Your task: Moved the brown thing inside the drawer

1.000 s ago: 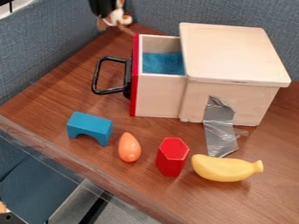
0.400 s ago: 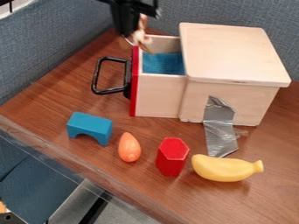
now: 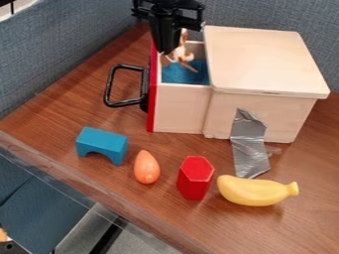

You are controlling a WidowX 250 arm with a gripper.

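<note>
The black pincer point(image 3: 167, 49), its upper part cut off by the top edge, pinches the brown and white toy point(image 3: 181, 53) over the open drawer point(image 3: 179, 108). The pincer covers part of the toy, whose shape is hard to make out; whether it touches the blue lining point(image 3: 173, 75) I cannot tell. The pincer also hides part of the drawer's red front point(image 3: 153, 101), and the wooden box point(image 3: 265, 59) covers the drawer's inner end. A dark object point(image 3: 9, 247) is cut off at the lower left corner. On the surface point(image 3: 59, 111), a blue arch point(image 3: 102, 140), an orange piece point(image 3: 146, 168), a red block point(image 3: 196, 178) and a yellow banana point(image 3: 255, 192) lie apart from the drawer.
</note>
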